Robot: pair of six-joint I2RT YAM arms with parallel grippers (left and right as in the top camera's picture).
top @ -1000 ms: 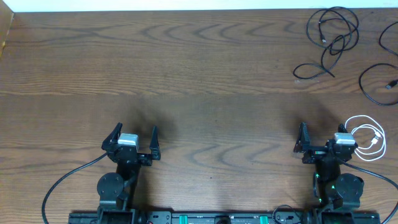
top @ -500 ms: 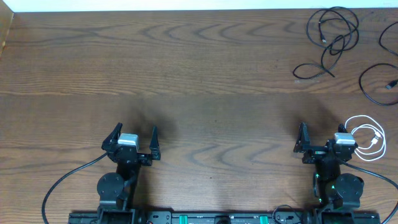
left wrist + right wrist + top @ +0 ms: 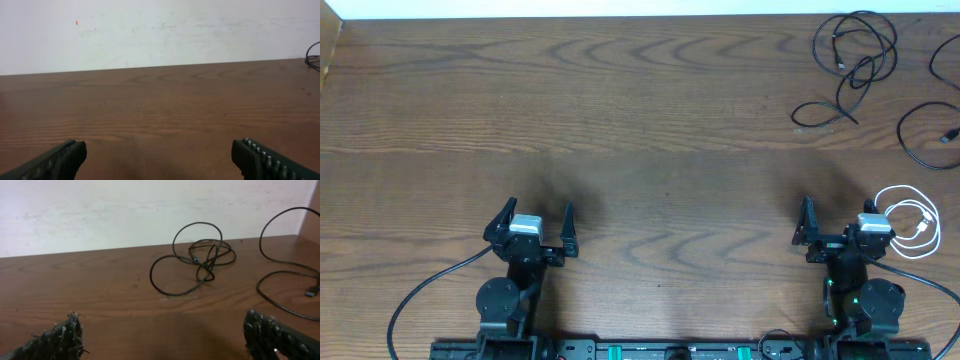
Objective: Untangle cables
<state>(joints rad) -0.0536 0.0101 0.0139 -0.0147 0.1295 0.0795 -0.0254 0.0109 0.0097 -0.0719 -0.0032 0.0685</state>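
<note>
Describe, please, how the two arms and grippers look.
The left arm and right arm are black with round joints, a white block at each wrist and thick black cables trailing. The left gripper and right gripper have black ribbed fingers. Green lights glow on the right arm.

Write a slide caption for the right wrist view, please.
Open right gripper faces a knotted black cable on the wooden table.

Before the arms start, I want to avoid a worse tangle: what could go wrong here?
The white cable lies coiled close beside the right gripper, which could snag it on moving off. Pulling one loop of the knotted black cable might tighten its crossings rather than free them.
</note>
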